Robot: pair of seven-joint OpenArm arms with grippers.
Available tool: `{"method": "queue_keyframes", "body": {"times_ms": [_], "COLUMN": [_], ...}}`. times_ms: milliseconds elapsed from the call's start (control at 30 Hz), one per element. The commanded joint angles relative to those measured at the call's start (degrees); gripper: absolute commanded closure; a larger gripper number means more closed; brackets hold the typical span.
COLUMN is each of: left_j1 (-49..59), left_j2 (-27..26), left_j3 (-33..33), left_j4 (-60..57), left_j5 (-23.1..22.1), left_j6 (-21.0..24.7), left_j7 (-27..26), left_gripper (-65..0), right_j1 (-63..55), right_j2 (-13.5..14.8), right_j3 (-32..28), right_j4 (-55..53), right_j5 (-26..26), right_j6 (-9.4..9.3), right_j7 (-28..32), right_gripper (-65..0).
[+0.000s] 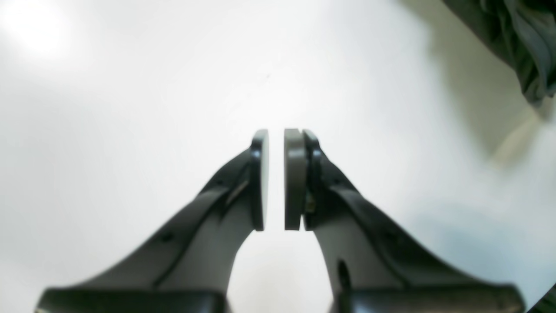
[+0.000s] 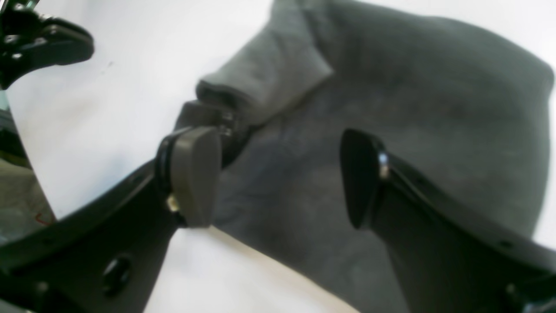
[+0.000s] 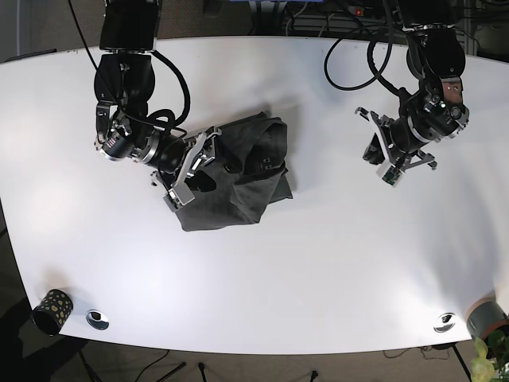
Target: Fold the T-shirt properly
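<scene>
The dark grey T-shirt (image 3: 238,171) lies bunched and partly folded on the white table (image 3: 334,263), left of the middle. My right gripper (image 3: 191,169) is open at the shirt's left edge. In the right wrist view the gripper (image 2: 278,178) has its jaws wide apart just above the cloth (image 2: 412,108), with a folded flap (image 2: 269,74) ahead of the left finger (image 2: 195,174); nothing is held. My left gripper (image 3: 387,155) hovers over bare table, far right of the shirt. In the left wrist view it (image 1: 276,178) has its pads nearly together with nothing between them, and the shirt (image 1: 521,39) shows only at the top right corner.
A dark patterned cup (image 3: 52,309) and a metal disc (image 3: 98,319) sit at the front left corner. Another disc (image 3: 444,322) and a pot (image 3: 487,317) are at the front right. Cables hang at the back edge (image 3: 350,48).
</scene>
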Motion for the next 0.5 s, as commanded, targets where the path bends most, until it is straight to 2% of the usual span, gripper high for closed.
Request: {"method": "queue_keyframes", "body": {"times_ms": [0, 200, 267, 467], "left_j1": [-0.6, -0.6, -0.6, -0.6], "left_j2": [-0.2, -0.2, -0.2, -0.6], "left_j3": [0.5, 0.6, 0.9, 0.9], "left_j4": [0.2, 0.2, 0.2, 0.2], "left_j5": [-0.8, -0.9, -0.9, -0.8], "left_j6": [-0.1, -0.1, -0.1, -0.1], "left_j7": [-1.0, -1.0, -1.0, -1.0], "left_gripper": [-4.6, -4.6, -4.6, -4.6], "right_j1": [1.2, 5.3, 7.6, 17.5], "right_j2": [-0.5, -3.7, -5.6, -8.6], "right_j3": [-0.7, -7.3, -9.1, -13.4], "right_j4": [-0.5, -7.3, -9.8, -22.0], "right_j5": [0.8, 0.8, 0.7, 0.7], "right_j6": [0.54, 0.54, 0.54, 0.54], "right_j7": [1.4, 2.2, 4.0, 9.3], "right_gripper": [-40.1, -40.0, -40.0, -40.0]}}
